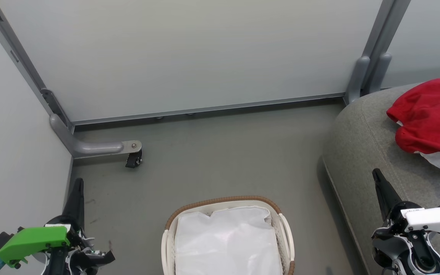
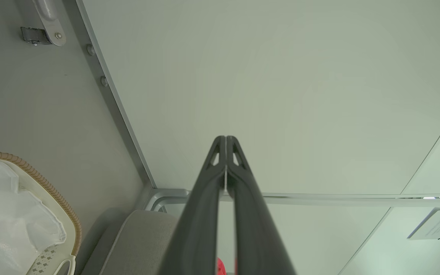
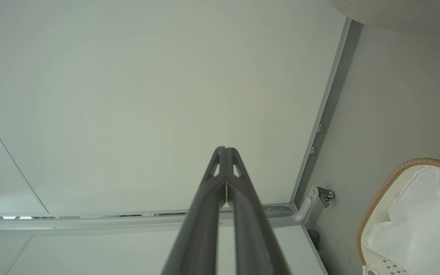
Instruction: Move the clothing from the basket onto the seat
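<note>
Grey floor (image 1: 220, 152), a basket with no red left in it, clothing on the seat.

Nearest, the left gripper (image 1: 75, 198) and right gripper (image 1: 380, 187) sit low at either side with fingers clenched together on nothing, a rest posture that suits there being nothing more to lift. Between them stands the basket (image 1: 220, 200); what shows of its inside is the white liner sheet (image 1: 227, 240), which I judge was left because it is no part of the load. Further right, the red and white clothing (image 1: 430, 114) lies crumpled on the seat (image 1: 361, 152), well apart from the basket, so the task looks done. Beyond are pale partition panels (image 1: 189, 57).
</note>
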### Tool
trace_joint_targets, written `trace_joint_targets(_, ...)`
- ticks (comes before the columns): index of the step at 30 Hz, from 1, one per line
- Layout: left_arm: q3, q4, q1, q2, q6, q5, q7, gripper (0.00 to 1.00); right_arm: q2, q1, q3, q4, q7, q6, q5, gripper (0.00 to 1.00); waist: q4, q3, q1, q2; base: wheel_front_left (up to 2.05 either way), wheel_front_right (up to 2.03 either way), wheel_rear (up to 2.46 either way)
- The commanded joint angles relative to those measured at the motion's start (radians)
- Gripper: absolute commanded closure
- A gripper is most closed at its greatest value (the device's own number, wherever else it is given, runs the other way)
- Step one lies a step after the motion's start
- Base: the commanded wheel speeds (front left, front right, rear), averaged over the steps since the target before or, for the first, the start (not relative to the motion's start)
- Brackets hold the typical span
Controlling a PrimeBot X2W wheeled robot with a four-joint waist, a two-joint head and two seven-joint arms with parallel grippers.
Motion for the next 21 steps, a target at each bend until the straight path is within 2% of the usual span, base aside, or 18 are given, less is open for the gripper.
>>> trace_joint_targets(1, 0.002, -0.002, -0.01, 0.006, -0.005, -0.003, 0.003, 1.0, -0.006, 0.011, -0.002, -0.004, 0.003, 0.0, 0.003, 1.0, 0.0, 0.0, 0.0, 0.0, 0.0, 0.0, 0.0)
trace_joint_targets(21, 0.002, -0.002, -0.01, 0.006, -0.005, -0.003, 0.003, 1.0, -0.006, 0.011, -0.002, -0.004, 0.003, 0.0, 0.003, 1.0, 0.0, 0.0, 0.0, 0.0, 0.0, 0.0, 0.0)
